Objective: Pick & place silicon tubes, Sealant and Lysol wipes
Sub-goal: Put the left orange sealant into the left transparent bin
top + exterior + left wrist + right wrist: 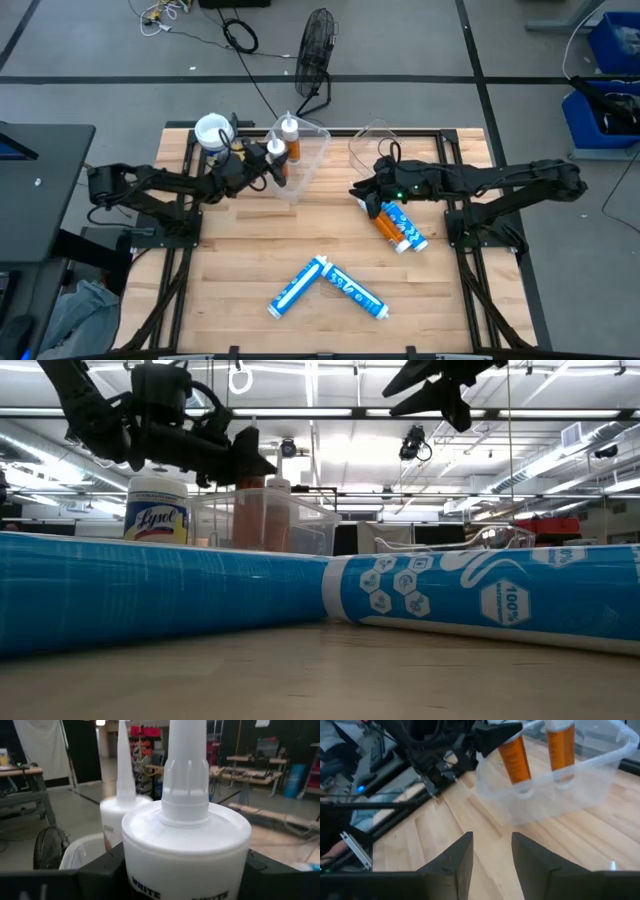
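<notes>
My left gripper (pixel 277 160) is shut on an orange tube with a white cap and nozzle (pixel 185 820), held upright in the clear bin (pixel 305 150). A second orange tube (pixel 290 128) stands in that bin. The yellow Lysol wipes canister (pixel 157 510) with its white lid (pixel 213 131) stands on its base left of the bin. My right gripper (pixel 492 855) is open and empty, hovering to the right of the bin. Below it on the table lie an orange tube (pixel 384 222) and a blue-white tube (pixel 406 229). My left gripper pinches the orange tube's upper body (pixel 507 742), just under its white cap, between its two fingers. The fingers (pixel 100 867) come in level from the table's left side, across the tube. The tube stands nearly upright, its lower end (pixel 522 787) down inside the bin.
Two blue-white tubes (pixel 298 285) (pixel 352 291) lie in a V near the table's front edge. A second clear container (pixel 375 140) stands at the far edge to the right of the bin. Bare wood lies between the bin and the front tubes.
</notes>
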`<action>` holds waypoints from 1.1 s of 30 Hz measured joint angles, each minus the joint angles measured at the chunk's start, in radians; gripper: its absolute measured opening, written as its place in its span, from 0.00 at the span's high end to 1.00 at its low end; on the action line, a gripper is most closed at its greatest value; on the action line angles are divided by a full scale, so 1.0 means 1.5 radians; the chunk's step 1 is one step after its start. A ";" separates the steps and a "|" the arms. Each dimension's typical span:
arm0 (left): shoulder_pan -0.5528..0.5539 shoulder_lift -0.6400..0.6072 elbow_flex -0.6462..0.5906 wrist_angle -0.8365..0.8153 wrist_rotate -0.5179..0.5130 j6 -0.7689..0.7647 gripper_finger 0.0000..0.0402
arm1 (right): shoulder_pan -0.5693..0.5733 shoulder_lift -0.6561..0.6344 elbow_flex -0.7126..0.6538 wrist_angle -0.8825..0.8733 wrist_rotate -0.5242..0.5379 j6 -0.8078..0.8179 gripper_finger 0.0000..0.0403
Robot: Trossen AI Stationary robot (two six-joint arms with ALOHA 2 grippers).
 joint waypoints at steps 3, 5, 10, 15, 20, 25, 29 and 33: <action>0.003 0.018 0.000 -0.002 0.000 -0.001 0.46 | 0.000 0.004 0.000 0.004 0.000 0.003 0.66; 0.003 0.031 0.000 0.009 0.001 -0.001 0.46 | 0.000 0.004 0.000 0.006 0.000 0.003 0.66; 0.003 0.049 0.001 0.028 0.000 -0.001 0.46 | 0.000 0.004 0.000 0.006 0.001 0.004 0.66; 0.003 0.066 0.001 0.034 0.000 -0.001 0.46 | 0.000 0.004 0.000 0.005 0.002 0.005 0.66; 0.003 0.066 0.001 0.033 0.000 -0.001 0.46 | 0.000 0.004 0.000 0.005 0.002 0.005 0.66; 0.002 0.066 0.001 0.032 0.000 -0.001 0.45 | 0.000 0.003 0.000 0.005 0.003 0.005 0.66; 0.001 0.066 0.001 0.031 0.000 -0.001 0.40 | 0.000 0.003 0.000 0.005 0.003 0.005 0.66; 0.001 0.066 0.001 0.032 0.000 -0.001 0.34 | 0.000 0.003 0.000 0.005 0.003 0.005 0.66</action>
